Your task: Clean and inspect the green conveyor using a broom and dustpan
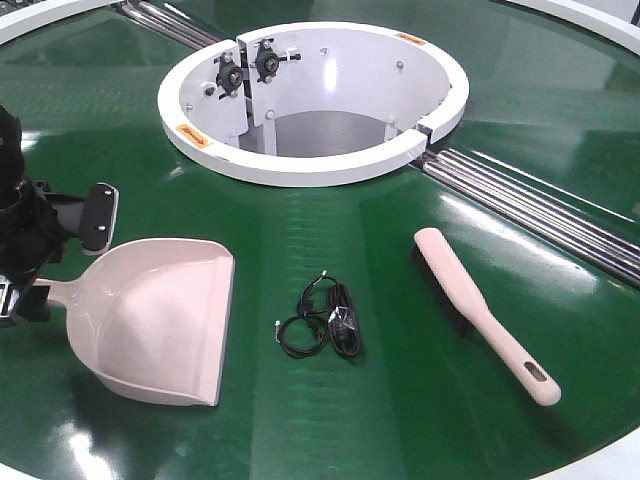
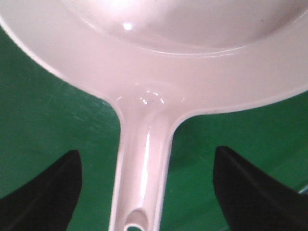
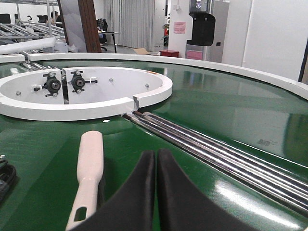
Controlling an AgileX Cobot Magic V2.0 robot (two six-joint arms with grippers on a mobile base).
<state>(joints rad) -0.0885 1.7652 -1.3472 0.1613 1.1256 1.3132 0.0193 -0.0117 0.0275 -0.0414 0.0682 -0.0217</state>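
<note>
Green conveyor [image 1: 400,410]: dustpan [image 1: 160,320] is laid flat at left, broom [image 1: 485,312] at right, coiled black cable [image 1: 325,320] between. Left gripper [image 2: 147,195]: fingers are spread, dustpan handle straddled, untouched. Right gripper [image 3: 156,192]: fingers are pressed together, nothing held.

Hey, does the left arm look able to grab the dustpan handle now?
Probably yes: the left claw is open, the dustpan handle lies between its fingers with gaps either side, and only bare green conveyor surrounds it.
</note>
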